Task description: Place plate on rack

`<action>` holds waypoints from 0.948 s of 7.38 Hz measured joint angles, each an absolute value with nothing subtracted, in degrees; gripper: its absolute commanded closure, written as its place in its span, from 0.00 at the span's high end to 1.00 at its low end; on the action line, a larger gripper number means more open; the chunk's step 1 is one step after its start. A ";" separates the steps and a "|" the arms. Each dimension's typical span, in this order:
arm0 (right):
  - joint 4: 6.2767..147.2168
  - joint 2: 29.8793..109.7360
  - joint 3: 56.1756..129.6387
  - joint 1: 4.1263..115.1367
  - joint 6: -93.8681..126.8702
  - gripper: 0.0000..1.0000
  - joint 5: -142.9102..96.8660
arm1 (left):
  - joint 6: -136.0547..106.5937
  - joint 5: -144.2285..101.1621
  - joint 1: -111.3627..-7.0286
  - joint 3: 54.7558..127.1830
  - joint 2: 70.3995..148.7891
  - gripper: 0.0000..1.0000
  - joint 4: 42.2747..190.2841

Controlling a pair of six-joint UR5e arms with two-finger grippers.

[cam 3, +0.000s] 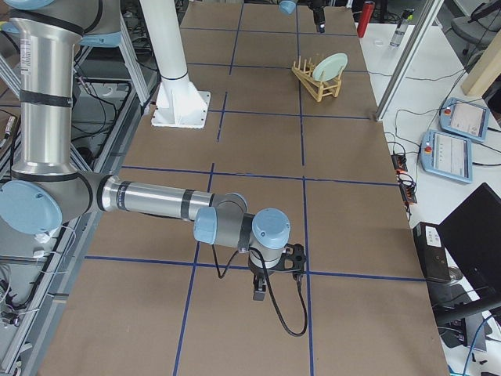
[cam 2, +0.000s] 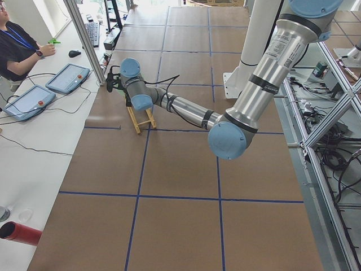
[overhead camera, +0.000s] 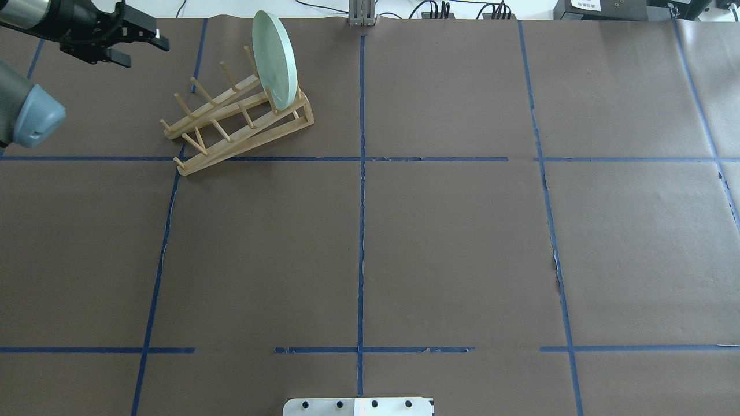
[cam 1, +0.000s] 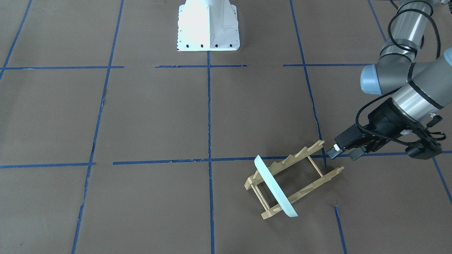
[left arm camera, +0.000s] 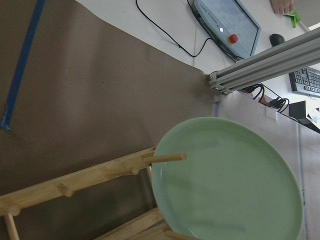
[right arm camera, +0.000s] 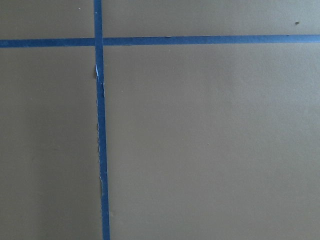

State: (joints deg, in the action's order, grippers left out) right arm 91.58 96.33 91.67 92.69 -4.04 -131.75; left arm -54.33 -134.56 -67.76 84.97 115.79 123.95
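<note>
brown paper point(overhead camera: 451, 248) is spread over the whole table and is divided into large squares by blue tape point(overhead camera: 361, 231). beyond the far edge a white desk point(cam 2: 34, 147) is seen, with control pads point(cam 2: 67, 78) and a keyboard point(cam 2: 93, 34) laid on it and a person point(cam 2: 20, 42) seated at it. a metal post point(left arm camera: 265, 67) is fixed at the table's edge. the rack point(overhead camera: 243, 141) is set on the far left part of the table, its long axis laid slantwise to the tape lines. the plate point(overhead camera: 276, 60) is stood on edge across both rails, between pegs at the end nearer the table's middle, its hollow face turned along the rack towards the left claw point(cam 1: 344, 154). that claw is held just beyond the rack's other end, its fingers spread apart with nothing between them. the right claw point(cam 3: 260, 291) is hung low over the paper, well apart from the rack; whether it is spread or closed cannot be told.
</note>
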 measured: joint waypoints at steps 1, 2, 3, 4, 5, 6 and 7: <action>91.58 96.33 91.67 92.71 -4.04 1.00 -131.75 | -36.39 -134.40 -71.27 87.25 113.77 1.00 111.07; 91.58 96.33 91.67 92.70 -4.04 1.00 -131.75 | -19.41 -133.67 -75.46 88.27 112.82 1.00 99.15; 91.58 96.33 91.66 92.69 -4.04 1.00 -131.75 | -5.40 -132.33 -79.25 88.58 112.03 1.00 89.60; 91.58 96.33 91.64 92.68 -4.04 1.00 -131.75 | 4.11 -130.93 -82.85 88.70 109.87 1.00 83.90; 91.58 96.33 91.63 92.67 -4.04 1.00 -131.75 | 8.28 -130.46 -86.14 88.65 107.02 1.00 81.63; 91.58 96.33 91.61 92.65 -4.04 1.00 -131.75 | 9.80 -131.23 -88.38 88.67 104.44 1.00 80.84; 91.58 96.33 91.59 92.64 -4.04 1.00 -131.75 | 10.29 -133.52 -89.66 88.83 102.14 1.00 80.65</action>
